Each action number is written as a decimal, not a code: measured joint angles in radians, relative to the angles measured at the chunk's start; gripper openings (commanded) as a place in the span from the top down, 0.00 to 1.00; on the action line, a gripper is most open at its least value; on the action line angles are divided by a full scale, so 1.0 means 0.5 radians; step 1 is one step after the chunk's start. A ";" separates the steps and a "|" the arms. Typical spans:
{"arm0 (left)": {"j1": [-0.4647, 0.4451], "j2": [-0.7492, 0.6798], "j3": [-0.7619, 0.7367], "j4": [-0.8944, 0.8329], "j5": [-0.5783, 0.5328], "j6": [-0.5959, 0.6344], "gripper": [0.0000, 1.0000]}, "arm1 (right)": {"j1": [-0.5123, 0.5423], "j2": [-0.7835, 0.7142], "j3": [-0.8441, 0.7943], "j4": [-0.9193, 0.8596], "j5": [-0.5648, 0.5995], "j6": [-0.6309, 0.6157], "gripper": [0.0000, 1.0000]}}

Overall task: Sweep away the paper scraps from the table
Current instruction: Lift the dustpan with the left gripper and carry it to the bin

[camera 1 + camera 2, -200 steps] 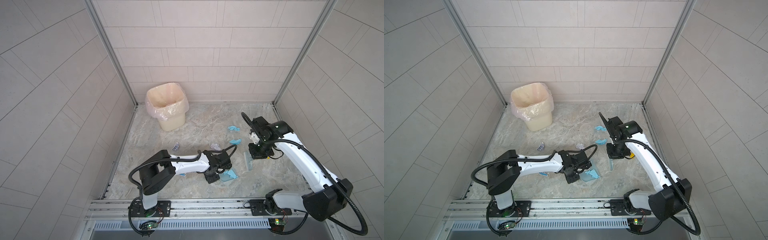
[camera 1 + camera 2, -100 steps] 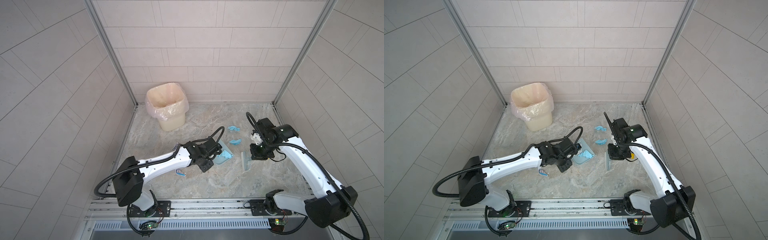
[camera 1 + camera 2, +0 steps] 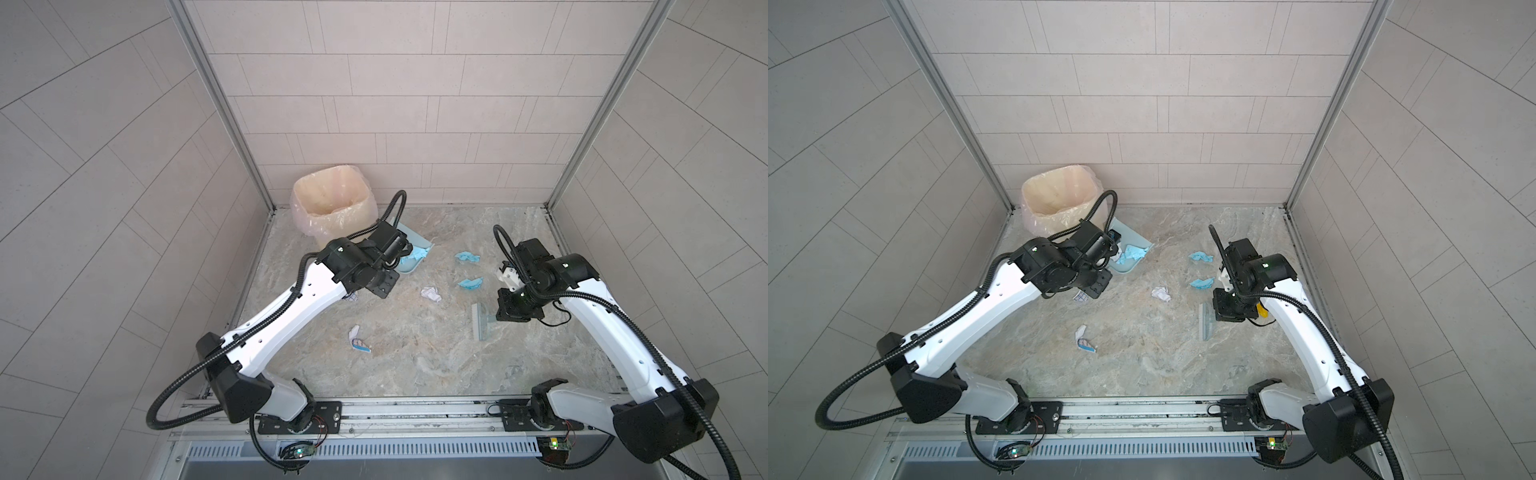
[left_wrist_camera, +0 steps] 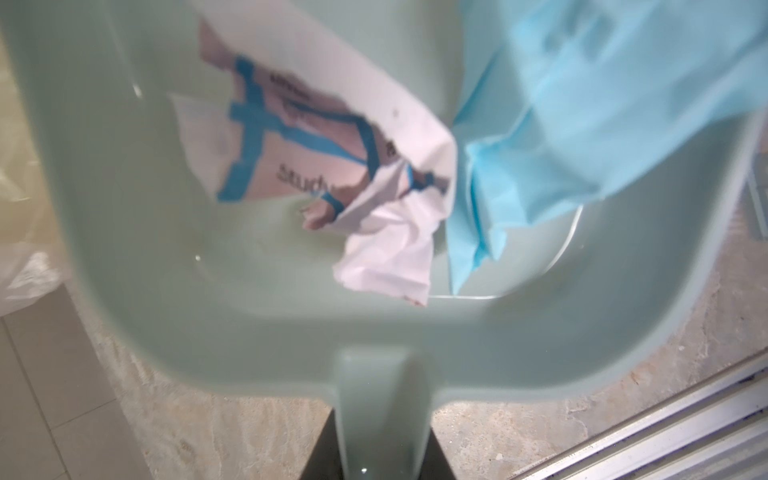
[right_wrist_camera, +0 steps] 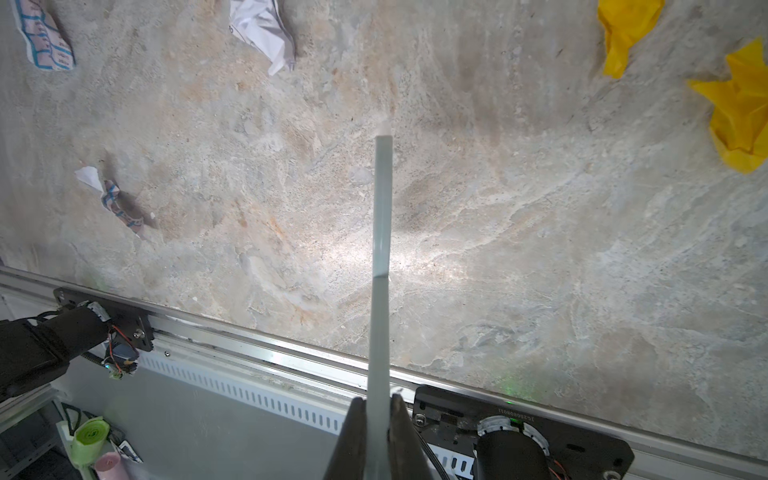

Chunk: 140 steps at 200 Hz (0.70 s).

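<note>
Up close, the left gripper [image 4: 384, 451] is closed narrowly on the handle of the pale blue dustpan [image 4: 166, 249], with a dark finger on either side. Two of the paper scraps [image 4: 582, 104] lie inside the pan just ahead of the jaws: a light blue sheet, and touching it a crumpled white piece with blue grid print [image 4: 291, 137]. In both top views the pan sits just beside the bin [image 3: 332, 203], which has a clear plastic liner; whether the pan's lip touches the table [image 3: 415, 361] cannot be told. The right gripper [image 5: 379, 432] is shut tight on the thin handle of the brush [image 3: 481, 322], which the wrist view shows edge-on, running straight out from the jaws. The brush head is low over the table, near two light blue scraps [image 3: 467, 257] [image 3: 471, 283] and a white one [image 3: 431, 294]. A grid-printed scrap [image 3: 359, 338] lies alone toward the front, well apart from both grippers, and another peeks out beside the left arm [image 3: 352, 296]. Two yellow scraps [image 5: 739, 112] lie off to one side of the brush. The table is grey-beige with marble-like veining, enclosed by pale tiled walls [image 3: 415, 104], with a metal rail [image 3: 415, 411] along its front edge. All the scraps are small, creased and crumpled.
</note>
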State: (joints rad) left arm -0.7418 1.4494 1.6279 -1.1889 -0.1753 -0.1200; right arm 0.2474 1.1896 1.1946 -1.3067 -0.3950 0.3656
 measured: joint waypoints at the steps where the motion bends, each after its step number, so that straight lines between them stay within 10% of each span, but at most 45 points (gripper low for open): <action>1: 0.005 0.000 0.005 -0.003 -0.002 -0.001 1.00 | 0.000 -0.001 -0.001 0.001 -0.003 0.001 1.00; 140: 0.869 0.095 0.452 -0.294 -0.144 -0.035 1.00 | -0.004 -0.016 -0.034 0.034 -0.139 -0.024 1.00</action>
State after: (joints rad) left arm -0.3073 1.4967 1.8538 -1.3357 -0.2474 -0.1375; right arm 0.2455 1.1816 1.1778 -1.2900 -0.4644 0.3534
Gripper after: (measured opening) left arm 0.211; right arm 0.120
